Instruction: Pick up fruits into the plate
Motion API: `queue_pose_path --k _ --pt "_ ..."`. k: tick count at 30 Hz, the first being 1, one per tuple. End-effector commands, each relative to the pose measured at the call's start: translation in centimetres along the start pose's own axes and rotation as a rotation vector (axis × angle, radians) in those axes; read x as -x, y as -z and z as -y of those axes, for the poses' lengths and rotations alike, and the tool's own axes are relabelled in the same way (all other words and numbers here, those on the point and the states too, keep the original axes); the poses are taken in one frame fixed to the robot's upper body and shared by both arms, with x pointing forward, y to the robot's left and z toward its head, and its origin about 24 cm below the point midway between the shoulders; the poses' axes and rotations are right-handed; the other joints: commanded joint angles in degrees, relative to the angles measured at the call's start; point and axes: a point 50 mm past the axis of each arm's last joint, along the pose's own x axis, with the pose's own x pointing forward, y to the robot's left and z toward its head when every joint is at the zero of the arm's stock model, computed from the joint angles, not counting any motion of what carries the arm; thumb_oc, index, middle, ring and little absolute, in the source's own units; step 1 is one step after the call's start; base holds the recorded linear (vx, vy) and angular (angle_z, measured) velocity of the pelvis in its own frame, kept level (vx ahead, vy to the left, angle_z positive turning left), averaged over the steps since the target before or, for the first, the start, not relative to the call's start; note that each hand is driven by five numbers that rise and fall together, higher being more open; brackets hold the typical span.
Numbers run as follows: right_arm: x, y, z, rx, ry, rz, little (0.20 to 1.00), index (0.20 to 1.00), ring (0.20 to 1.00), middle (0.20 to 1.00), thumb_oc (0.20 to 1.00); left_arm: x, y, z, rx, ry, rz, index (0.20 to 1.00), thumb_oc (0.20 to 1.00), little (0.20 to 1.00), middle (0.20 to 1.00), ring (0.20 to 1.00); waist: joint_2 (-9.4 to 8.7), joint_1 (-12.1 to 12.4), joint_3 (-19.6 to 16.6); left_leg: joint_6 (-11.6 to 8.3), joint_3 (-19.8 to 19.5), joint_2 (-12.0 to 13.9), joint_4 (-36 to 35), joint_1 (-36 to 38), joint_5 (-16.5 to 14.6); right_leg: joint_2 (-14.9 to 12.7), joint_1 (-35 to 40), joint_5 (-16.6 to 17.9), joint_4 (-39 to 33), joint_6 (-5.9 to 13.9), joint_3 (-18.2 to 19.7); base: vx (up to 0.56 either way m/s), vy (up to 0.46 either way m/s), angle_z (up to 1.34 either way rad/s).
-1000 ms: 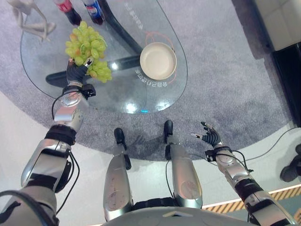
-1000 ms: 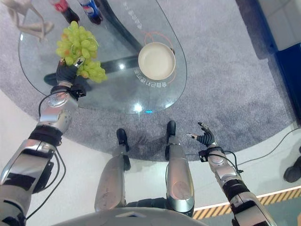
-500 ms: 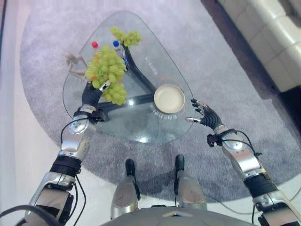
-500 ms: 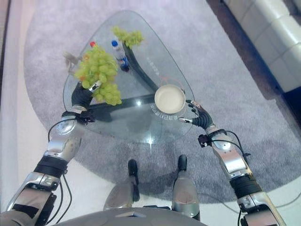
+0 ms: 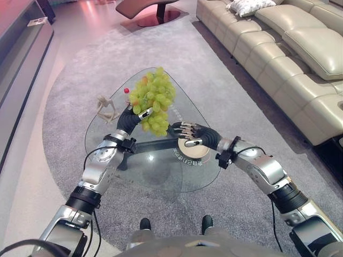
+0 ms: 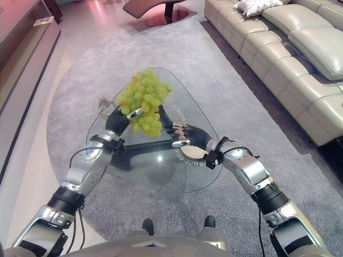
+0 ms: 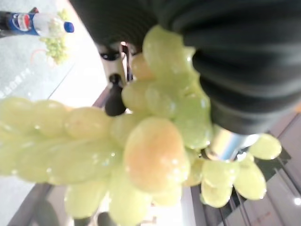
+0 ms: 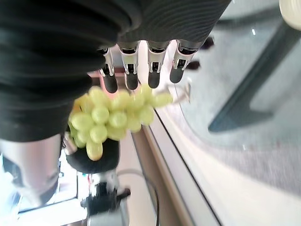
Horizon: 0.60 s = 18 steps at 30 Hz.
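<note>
The left hand is clenched around a large bunch of green grapes, holding it up in the air above the glass coffee table, to the left of the beige plate and well clear of it. In the left wrist view the grapes press right against the hand's dark cover, so the grasp looks to be low in the cluster, among the berries and not on the stem. The right hand hovers over the plate with fingers straight and relaxed, holding nothing. The bunch is probably light but floppy: loose clusters sag and swing from wherever they are held, and a real berry would bruise or pop off under a hard squeeze, while the smooth skins give little friction. A firmer hold would likely be at the stem or the dense core of the bunch. A second, smaller bunch lies on the table beyond the plate, near a bottle and a small pale figurine.
</note>
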Motion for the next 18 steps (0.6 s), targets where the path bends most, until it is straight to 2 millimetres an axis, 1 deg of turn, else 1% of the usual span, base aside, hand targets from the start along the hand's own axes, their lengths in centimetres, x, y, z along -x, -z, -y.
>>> queue_pose_path --k 1,7,10,14,18 --pt "-1.8 -3.9 -2.4 -0.013 -0.128 0.166 1.0 1.0 1.0 1.0 1.0 -1.3 -3.0 1.5 -0.042 0.122 0.126 0.2 0.2 0.2 0.2 0.2 -1.73 0.5 -4.2 0.91 2.3 -1.5 3.8 -0.6 -8.4 -1.8 1.7 -7.6 4.9 0.63 -4.1 0.0 0.0 0.0" --pt "-2.6 -5.5 -4.0 -0.053 -0.173 0.223 1.0 1.0 1.0 1.0 1.0 -1.4 -3.3 2.7 -0.018 0.179 0.138 0.2 0.2 0.2 0.2 0.2 -1.63 0.6 -4.9 0.93 2.8 -1.2 3.6 0.2 -8.5 -2.0 2.1 -7.4 4.5 0.82 -4.0 0.0 0.0 0.0" --pt "-2.7 -5.8 -4.3 -0.06 -0.174 0.231 1.0 1.0 1.0 1.0 1.0 -1.4 -3.3 3.1 -0.011 0.203 0.14 0.2 0.2 0.2 0.2 0.2 -1.63 0.6 -5.0 0.98 2.9 -1.2 3.8 0.3 -8.7 -2.2 2.2 -7.3 4.4 0.86 -3.9 0.0 0.0 0.0" --pt "-2.8 -5.9 -4.2 -0.073 -0.138 0.236 1.0 1.0 1.0 1.0 1.0 -1.2 -3.2 3.6 -0.006 0.215 0.14 0.2 0.2 0.2 0.2 0.2 -1.56 0.6 -5.0 1.02 2.9 -1.1 3.7 0.6 -8.8 -2.3 2.5 -7.1 4.1 0.9 -3.7 0.0 0.0 0.0" --pt "-2.3 -6.0 -3.4 -0.047 -0.092 0.241 1.0 1.0 1.0 1.0 1.0 -0.8 -3.2 3.0 -0.008 0.181 0.148 0.2 0.2 0.2 0.2 0.2 -1.52 0.7 -5.2 0.97 2.8 -1.1 3.6 0.7 -8.8 -2.3 2.5 -7.0 3.9 0.97 -3.6 0.0 0.0 0.0"
